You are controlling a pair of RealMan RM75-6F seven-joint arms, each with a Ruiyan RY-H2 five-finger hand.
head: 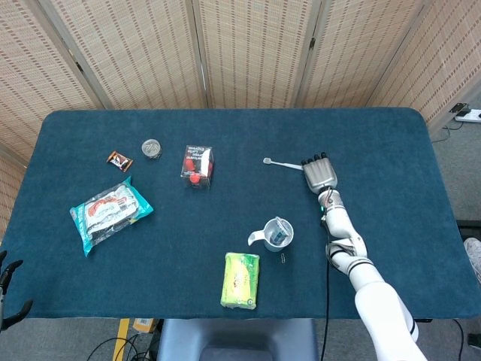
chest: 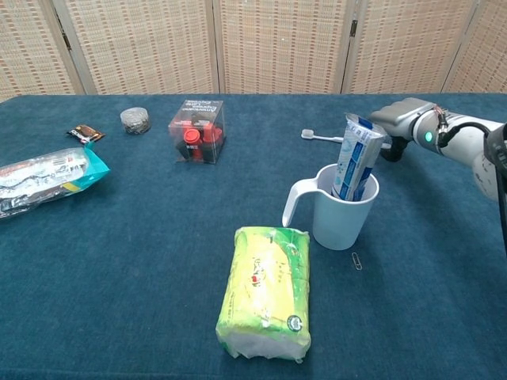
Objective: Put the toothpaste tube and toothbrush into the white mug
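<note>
Right arm reaching forward over the blue surface [head: 391,150], forearm running from the near right edge toward the middle. The right hand [head: 319,172] lies palm down, low over the cloth, fingers [head: 313,159] side by side and pointing away from the robot; in the chest view the same hand [chest: 402,119] appears behind the mug, fingers bent downward toward the surface. Whether they rest on the toothbrush handle or close on anything cannot be told from either view.

The toothbrush [head: 281,163] lies flat on the surface, head to the left, handle running right to meet the fingertips of the right hand; the far end of the handle is hidden under them. In the chest view the head end of the toothbrush [chest: 314,135] and a bit of the handle right of the tube are visible, the middle hidden behind the tube.

The white mug [chest: 341,210] stands upright nearer the robot than the hand, handle to the left. The toothpaste tube [chest: 357,157] stands in it, leaning slightly, its upper end rising above the rim.

Only the dark fingertips of the left hand [head: 9,289] show, at the lower left corner of the head view, off the surface, spread and holding nothing.

Also on the surface: a green packet [chest: 264,290] just in front of the mug, a paper clip [chest: 356,260] beside the mug's base, a clear box [chest: 196,131] with red contents, a small round tin [chest: 135,119], a small dark wrapper [chest: 84,134], and a teal-edged bag [chest: 41,177] at far left.
</note>
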